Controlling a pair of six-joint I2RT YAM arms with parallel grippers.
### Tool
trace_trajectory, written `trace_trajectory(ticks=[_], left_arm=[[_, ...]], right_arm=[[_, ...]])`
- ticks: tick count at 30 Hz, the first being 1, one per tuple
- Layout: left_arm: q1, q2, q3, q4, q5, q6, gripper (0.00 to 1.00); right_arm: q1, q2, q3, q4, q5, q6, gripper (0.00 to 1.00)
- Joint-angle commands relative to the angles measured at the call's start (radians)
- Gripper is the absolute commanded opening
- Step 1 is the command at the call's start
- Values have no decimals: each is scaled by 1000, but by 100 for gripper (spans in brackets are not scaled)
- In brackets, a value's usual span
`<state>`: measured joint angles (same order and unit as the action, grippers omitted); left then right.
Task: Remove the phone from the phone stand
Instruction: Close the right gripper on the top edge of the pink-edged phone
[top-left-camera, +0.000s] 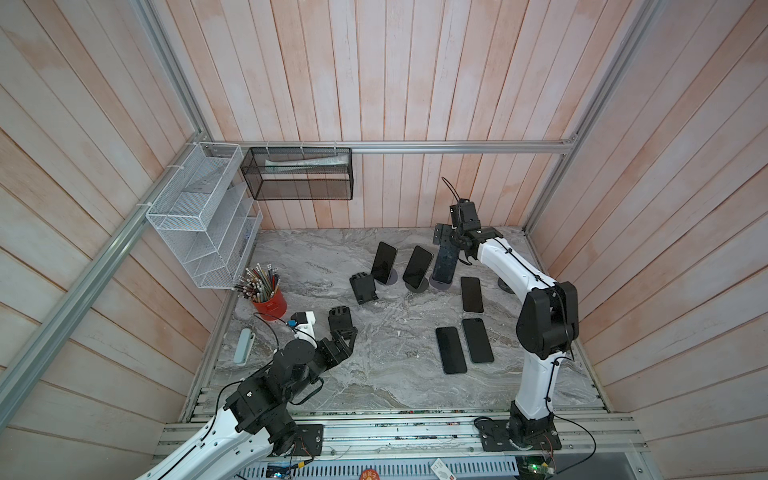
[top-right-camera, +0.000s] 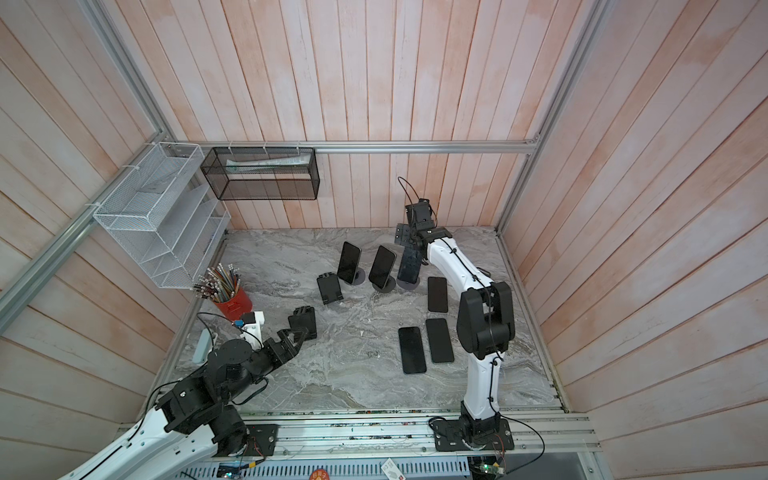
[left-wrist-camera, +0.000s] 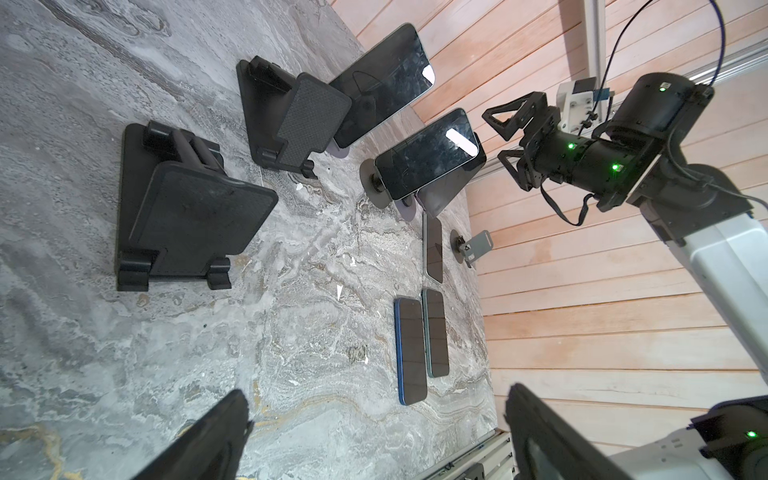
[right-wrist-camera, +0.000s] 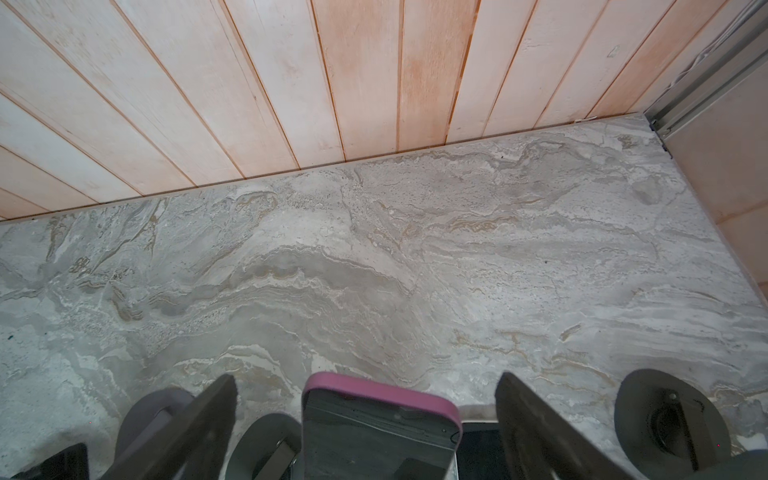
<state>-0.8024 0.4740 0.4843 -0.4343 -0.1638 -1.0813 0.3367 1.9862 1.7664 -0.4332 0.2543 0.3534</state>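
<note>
Three dark phones lean on round stands at the back of the marble table (top-left-camera: 332, 374). The rightmost phone (top-left-camera: 444, 262) (right-wrist-camera: 380, 428) has a pink case and sits on its grey phone stand (top-left-camera: 439, 283). My right gripper (top-left-camera: 451, 243) (right-wrist-camera: 368, 379) is open and straddles this phone's top edge. Its fingers (right-wrist-camera: 199, 424) stand on either side with a gap to the phone. My left gripper (top-left-camera: 348, 337) (left-wrist-camera: 376, 415) is open and holds nothing, raised at the front left, beside an empty black stand (top-left-camera: 340, 318).
Two more standing phones (top-left-camera: 383, 262) (top-left-camera: 417, 266) are left of the pink one. A second empty black stand (top-left-camera: 363, 286), three flat phones (top-left-camera: 472, 294) (top-left-camera: 451, 350) (top-left-camera: 477, 340), an empty round stand (right-wrist-camera: 671, 419), a red pencil cup (top-left-camera: 270, 303) and wall mesh racks (top-left-camera: 199, 216) are around.
</note>
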Motion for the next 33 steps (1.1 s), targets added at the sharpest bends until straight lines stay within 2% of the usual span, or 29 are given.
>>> trace_trajectory(ticks=[1,19,33], left_arm=[[-1,-9,21,-16,-3,12,98],[-1,-15,39,-35,-9,20,98],[-1,-2,42,-9,-8,30,98]], right_arm=[[-5,23,14,-31,26,22,98],[-10,31,-39,-2,10,33,96],[-10,14,-97,30,1,40,89]])
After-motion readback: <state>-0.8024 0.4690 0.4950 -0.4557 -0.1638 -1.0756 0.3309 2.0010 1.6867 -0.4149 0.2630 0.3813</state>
